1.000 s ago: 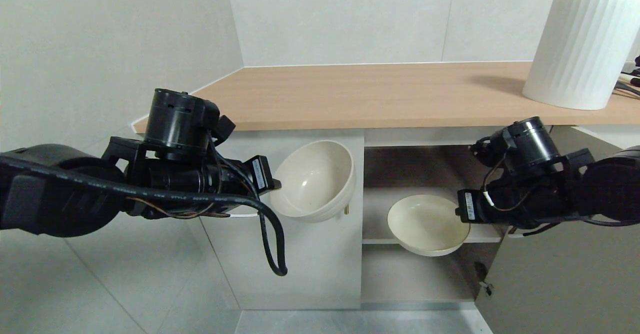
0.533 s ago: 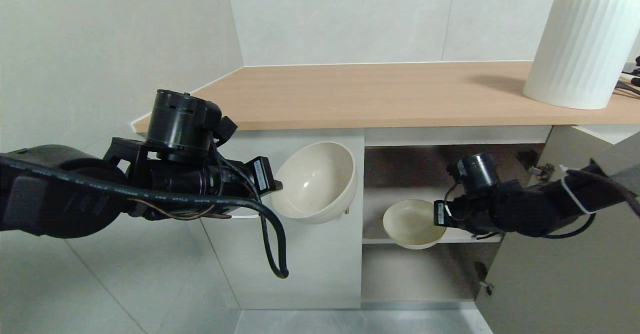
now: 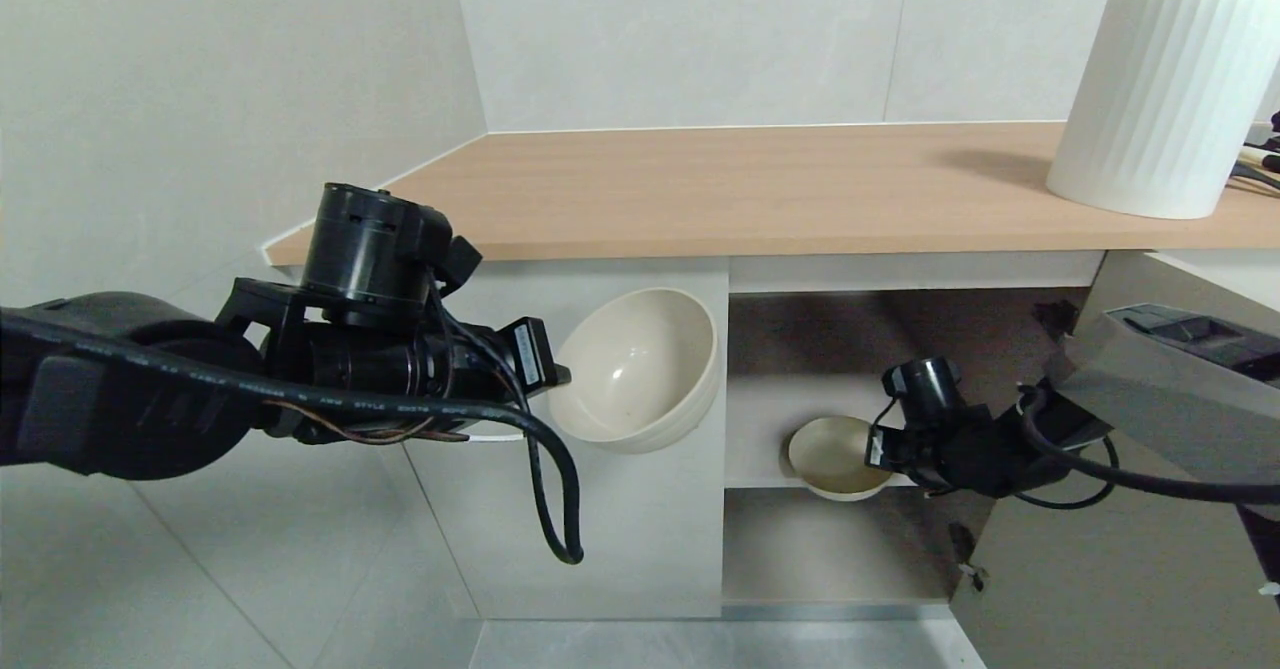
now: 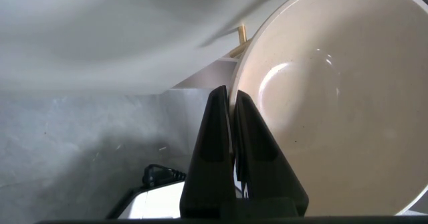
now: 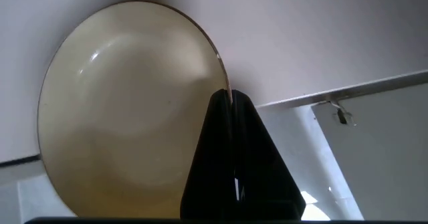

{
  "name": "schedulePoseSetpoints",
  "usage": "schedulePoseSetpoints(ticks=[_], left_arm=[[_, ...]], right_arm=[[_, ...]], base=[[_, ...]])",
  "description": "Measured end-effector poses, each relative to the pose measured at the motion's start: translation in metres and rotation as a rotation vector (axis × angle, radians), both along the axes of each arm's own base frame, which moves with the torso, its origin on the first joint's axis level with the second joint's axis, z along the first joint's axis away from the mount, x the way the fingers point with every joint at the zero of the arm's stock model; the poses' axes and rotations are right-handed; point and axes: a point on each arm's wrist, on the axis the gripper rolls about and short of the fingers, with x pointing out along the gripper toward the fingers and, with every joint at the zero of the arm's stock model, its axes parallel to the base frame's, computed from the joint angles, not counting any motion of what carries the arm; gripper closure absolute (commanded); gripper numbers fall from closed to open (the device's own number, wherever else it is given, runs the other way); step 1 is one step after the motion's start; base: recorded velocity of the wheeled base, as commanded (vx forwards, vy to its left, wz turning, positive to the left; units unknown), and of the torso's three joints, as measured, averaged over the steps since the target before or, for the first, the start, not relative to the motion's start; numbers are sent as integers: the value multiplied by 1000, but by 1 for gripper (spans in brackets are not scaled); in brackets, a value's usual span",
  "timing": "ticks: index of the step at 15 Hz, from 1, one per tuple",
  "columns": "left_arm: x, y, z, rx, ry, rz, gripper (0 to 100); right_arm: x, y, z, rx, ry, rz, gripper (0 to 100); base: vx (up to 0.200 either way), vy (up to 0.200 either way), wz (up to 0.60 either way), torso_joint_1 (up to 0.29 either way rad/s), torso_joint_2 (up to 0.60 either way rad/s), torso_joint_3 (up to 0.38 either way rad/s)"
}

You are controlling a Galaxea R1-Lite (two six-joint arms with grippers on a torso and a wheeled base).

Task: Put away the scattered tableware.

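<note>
A cream bowl (image 3: pixel 635 369) hangs tilted in front of the closed cabinet door, its hollow facing me. My left gripper (image 3: pixel 562 379) is shut on its rim. The left wrist view shows the fingers (image 4: pixel 217 127) pinching the rim of that bowl (image 4: pixel 334 97). A second cream bowl (image 3: pixel 838 457) is inside the open cabinet, over the shelf (image 3: pixel 760 429). My right gripper (image 3: pixel 882 447) is shut on its rim. In the right wrist view this bowl (image 5: pixel 127 103) lies against the white shelf surface, with the gripper (image 5: pixel 229 103) clamped on its edge.
A wooden countertop (image 3: pixel 760 189) runs above the cabinet, with a tall white ribbed container (image 3: pixel 1160 99) at its right end. The cabinet's right door (image 3: pixel 1100 569) stands open beside my right arm. The left door (image 3: pixel 600 539) is closed. Below the shelf is a lower compartment (image 3: pixel 830 549).
My right arm has pushed its bowl forward and deeper into the cabinet, onto the shelf level. The left arm and its bowl have shifted only slightly to the right.
</note>
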Motion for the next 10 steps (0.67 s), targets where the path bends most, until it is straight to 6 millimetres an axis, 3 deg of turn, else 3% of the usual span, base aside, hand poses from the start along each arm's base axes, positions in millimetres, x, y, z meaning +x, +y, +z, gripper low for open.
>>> schedulePoseSetpoints(ticks=[10], left_arm=[[0,-1,-1,1,3,-5,100]], right_arm=[[30,-7,-23,14,-35,-90,100]], base=[[0,0,0,0,0,0]])
